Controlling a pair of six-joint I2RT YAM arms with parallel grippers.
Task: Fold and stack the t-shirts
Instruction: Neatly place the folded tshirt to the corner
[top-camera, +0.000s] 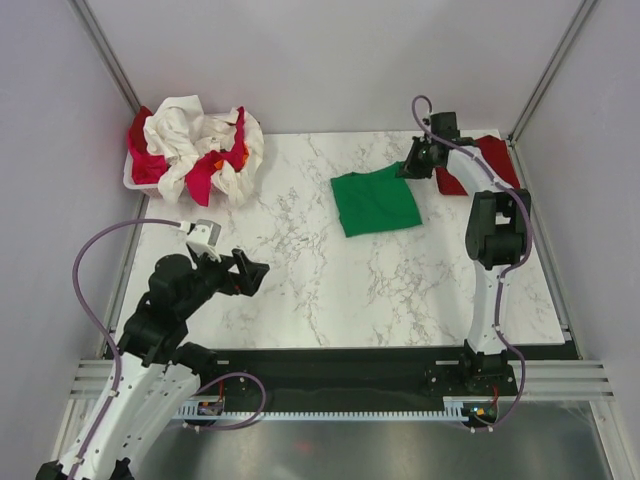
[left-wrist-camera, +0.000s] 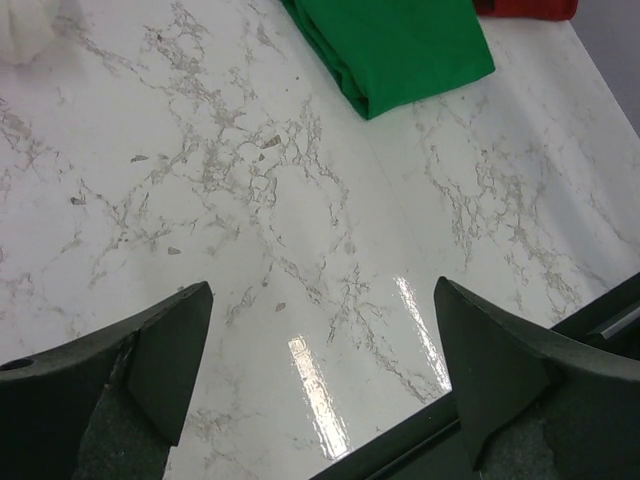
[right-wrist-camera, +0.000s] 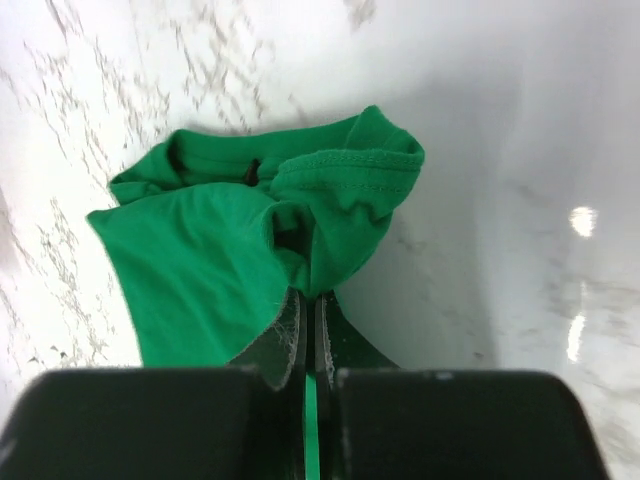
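While the right gripper pinches the far corner of the folded green t-shirt, probably to drag it toward the dark red t-shirt far right | left gripper hangs spread, near left, idle | cream-white and pinkish red t-shirts wait heaped in basket, far left.

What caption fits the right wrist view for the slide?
Right tool shut on a bunched edge of the green t-shirt lying on the marble table.
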